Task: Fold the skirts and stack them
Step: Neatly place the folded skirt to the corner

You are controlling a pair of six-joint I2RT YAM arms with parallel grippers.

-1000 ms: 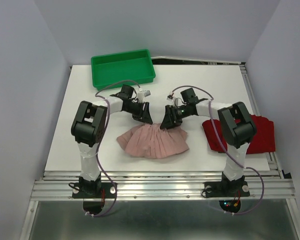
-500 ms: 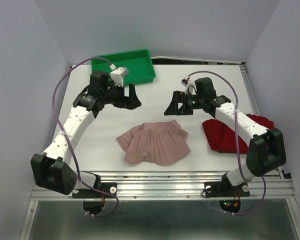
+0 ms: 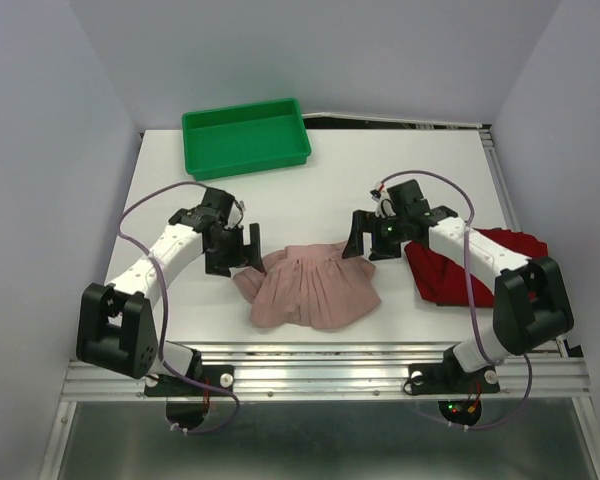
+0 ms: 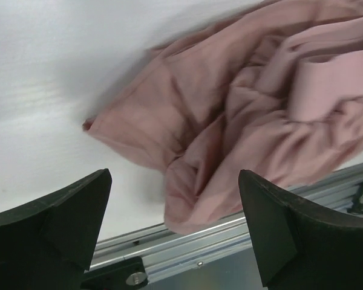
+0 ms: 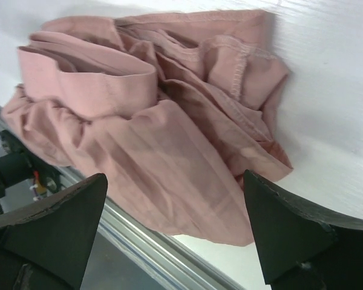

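Note:
The dusty pink skirt (image 3: 312,287) lies crumpled near the table's front edge, seen up close in the left wrist view (image 4: 248,115) and the right wrist view (image 5: 157,121). My left gripper (image 3: 240,254) hovers at its left corner, open, with nothing between its fingers (image 4: 174,181). At the skirt's upper right corner my right gripper (image 3: 361,243) is open and empty too (image 5: 175,178). The dark red skirt (image 3: 520,262) lies bunched at the right edge, partly hidden by the right forearm.
A green plastic tray (image 3: 245,140) sits at the back left of the white table. An aluminium rail (image 3: 320,355) runs along the front edge just below the pink skirt, also in the left wrist view (image 4: 187,248).
Both grippers opened wider at the pink skirt's top edge, rose and spread apart, then came back down open at its left and right corners. The skirt shifted slightly.

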